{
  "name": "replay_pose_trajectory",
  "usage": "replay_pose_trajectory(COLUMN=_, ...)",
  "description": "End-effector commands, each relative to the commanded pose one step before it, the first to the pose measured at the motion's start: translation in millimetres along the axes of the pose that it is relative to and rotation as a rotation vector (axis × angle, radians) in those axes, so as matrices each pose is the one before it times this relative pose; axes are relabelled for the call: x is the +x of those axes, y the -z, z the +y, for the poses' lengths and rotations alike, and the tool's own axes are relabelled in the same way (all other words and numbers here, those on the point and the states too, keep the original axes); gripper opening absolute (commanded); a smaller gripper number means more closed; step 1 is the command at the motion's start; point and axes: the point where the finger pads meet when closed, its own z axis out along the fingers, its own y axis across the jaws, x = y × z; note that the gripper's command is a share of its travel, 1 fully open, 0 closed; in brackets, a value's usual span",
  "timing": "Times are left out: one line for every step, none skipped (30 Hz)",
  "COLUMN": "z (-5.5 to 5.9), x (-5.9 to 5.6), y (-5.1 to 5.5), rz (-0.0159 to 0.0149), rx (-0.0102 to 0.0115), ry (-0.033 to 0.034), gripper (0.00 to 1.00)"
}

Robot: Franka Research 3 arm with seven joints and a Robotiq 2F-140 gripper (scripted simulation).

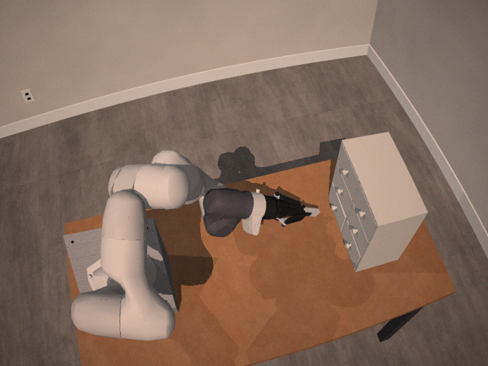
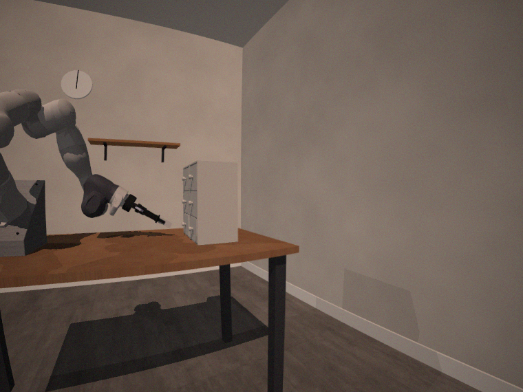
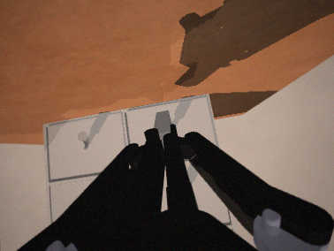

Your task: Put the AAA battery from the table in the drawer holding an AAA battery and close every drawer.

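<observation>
Chest: upright on the desk (image 1: 240, 314) (image 2: 139, 253) (image 3: 88, 53), its knobbed front turned to the arm; no tilt shows in the white six-drawer chest (image 1: 393, 177) (image 2: 217, 202) (image 3: 125, 128).
Drawers: two columns of three, all looking pushed in — whether each meets the closing limit exactly is too fine to tell.
Gripper: fingers pressed together, with a pale, flat piece seen pinched between them; the gripper (image 1: 311, 212) (image 2: 167, 224) (image 3: 164, 121) points downward at a slant, just short of the chest's front, apart from it and facing the bottom-left drawer (image 1: 338, 215) (image 3: 196, 119).
Loose AAA battery: not seen in any view, neither on the visible desk before the chest nor at the fingertips. It could be inside a drawer or hidden from view; which one, I cannot tell.
Matching AAA battery: out of sight too, as the closed fronts hide whatever the chest holds.
Done, as far as shows: the drawers are shut, or very nearly.
Left, by my judgement: if the battery is already in with its like, only backing away from the chest and letting everything come to rest; if not, the right drawer must be opened, filled and closed.
Risk: another push at the front could shift the chest — best kept gentle.
</observation>
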Motion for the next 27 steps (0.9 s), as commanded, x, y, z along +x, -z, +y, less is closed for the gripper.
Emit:
replay_pose_trajectory(z=-1.11, x=-6.03, y=5.64, rz=-0.01313, rx=0.00194, ry=-0.02015, gripper=0.0)
replay_pose_trajectory(z=0.0, x=-2.04, y=3.36, rz=0.0, rx=0.0, ry=0.0, gripper=0.0)
replay_pose_trajectory(z=0.0, x=-2.96, y=4.89, rz=0.0, rx=0.0, ry=0.0, gripper=0.0)
replay_pose_trajectory(z=0.0, x=-3.89, y=6.42, rz=0.0, rx=0.0, ry=0.0, gripper=0.0)
replay_pose_trajectory(z=0.0, x=0.0, y=0.0, rz=0.0, rx=0.0, ry=0.0, gripper=0.0)
replay_pose_trajectory(z=0.0, x=0.0, y=0.0, rz=0.0, rx=0.0, ry=0.0, gripper=0.0)
replay_pose_trajectory(z=0.0, x=-4.75, y=7.83, rz=0.0, rx=0.0, ry=0.0, gripper=0.0)
replay_pose_trajectory(z=0.0, x=-5.5, y=9.06, rz=0.0, rx=0.0, ry=0.0, gripper=0.0)
replay_pose_trajectory(z=0.0, x=-6.03, y=9.93, rz=0.0, rx=0.00001, ry=0.0, gripper=0.0)
replay_pose_trajectory(z=0.0, x=-5.94, y=9.79, rz=0.0, rx=0.0, ry=0.0, gripper=0.0)
replay_pose_trajectory(z=0.0, x=-5.46, y=9.01, rz=0.0, rx=0.0, ry=0.0, gripper=0.0)
replay_pose_trajectory(z=0.0, x=-4.78, y=7.87, rz=0.0, rx=0.00001, ry=0.0, gripper=0.0)
replay_pose_trajectory(z=0.0, x=-3.94, y=6.49, rz=0.0, rx=0.0, ry=0.0, gripper=0.0)
replay_pose_trajectory(z=0.0, x=-3.01, y=4.97, rz=0.0, rx=0.0, ry=0.0, gripper=0.0)
replay_pose_trajectory(z=0.0, x=-2.07, y=3.42, rz=0.0, rx=0.0, ry=0.0, gripper=0.0)
replay_pose_trajectory(z=0.0, x=-1.2, y=1.98, rz=0.0, rx=0.0, ry=0.0, gripper=0.0)
replay_pose_trajectory(z=0.0, x=-0.49, y=0.83, rz=0.00001, rx=-0.00001, ry=0.0, gripper=0.0)
replay_pose_trajectory(z=0.0, x=-0.08, y=0.13, rz=0.0, rx=0.0, ry=0.0, gripper=0.0)
replay_pose_trajectory(z=0.02, x=-0.05, y=0.01, rz=-0.00004, rx=-0.00005, ry=-0.00004, gripper=0.0)
replay_pose_trajectory(z=0.15, x=-0.37, y=0.06, rz=-0.0003, rx=-0.00036, ry=-0.00028, gripper=0.0)
replay_pose_trajectory(z=0.41, x=-0.97, y=0.15, rz=-0.00079, rx=-0.00095, ry=-0.00074, gripper=0.0)
replay_pose_trajectory(z=0.0, x=0.0, y=0.0, rz=0.0, rx=0.0, ry=0.0, gripper=0.0)
replay_pose_trajectory(z=0.0, x=0.0, y=0.0, rz=0.0, rx=0.0, ry=0.0, gripper=0.0)
replay_pose_trajectory(z=0.76, x=-1.84, y=0.29, rz=-0.00149, rx=-0.00179, ry=-0.00139, gripper=0.0)
replay_pose_trajectory(z=1.22, x=-2.94, y=0.46, rz=-0.00239, rx=-0.00286, ry=-0.00222, gripper=0.0)
replay_pose_trajectory(z=1.75, x=-4.26, y=0.66, rz=-0.00346, rx=-0.00413, ry=-0.00321, gripper=0.0)
replay_pose_trajectory(z=2.34, x=-5.77, y=0.9, rz=-0.00468, rx=-0.00556, ry=-0.00434, gripper=0.0)
